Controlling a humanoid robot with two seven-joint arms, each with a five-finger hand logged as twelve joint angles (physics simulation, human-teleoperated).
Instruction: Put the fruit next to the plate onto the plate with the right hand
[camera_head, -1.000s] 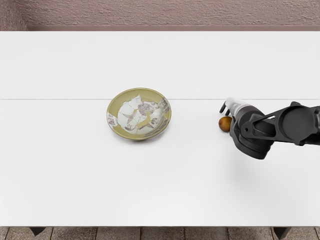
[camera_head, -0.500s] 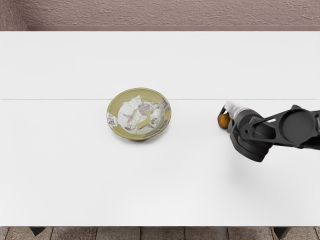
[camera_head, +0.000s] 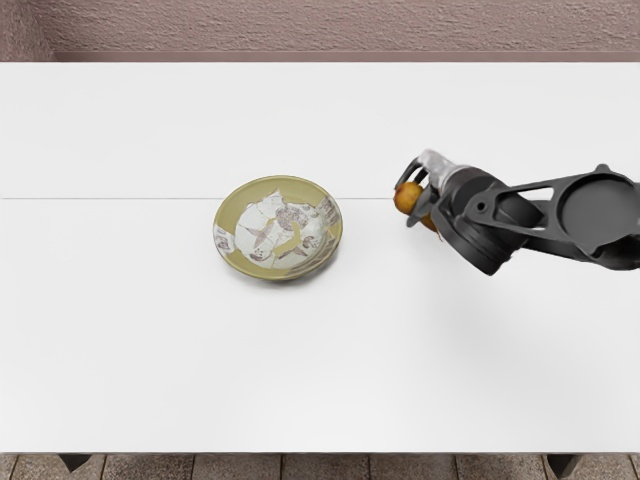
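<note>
Near edge of the white table (camera_head: 300, 380): bare, nothing in the way.

Mid-table: the plate (camera_head: 226, 212), an olive-rimmed dish with a patterned centre, sits flat left of centre. It holds nothing.

A little further back and to the right, the right hand (camera_head: 432, 190) reaches in on a dark forearm (camera_head: 560, 215) from the right edge. Its fingers are curled around the fruit (camera_head: 406, 198), a small orange-brown piece that shows at the leftward tip of the hand. The fruit is well apart from the plate and not yet over it. Whether it is clear of the tabletop cannot be confirmed from this angle.

Assessment: this is the carry stage. The grip appears to be by the fingertips only, so the travel leftward should be level and unhurried. The fruit should be brought over the dish centre, lowered past the raised rim and released low, since a round fruit would likely roll out.

Far side: bare table, then a textured wall (camera_head: 300, 25). No left arm is visible.
</note>
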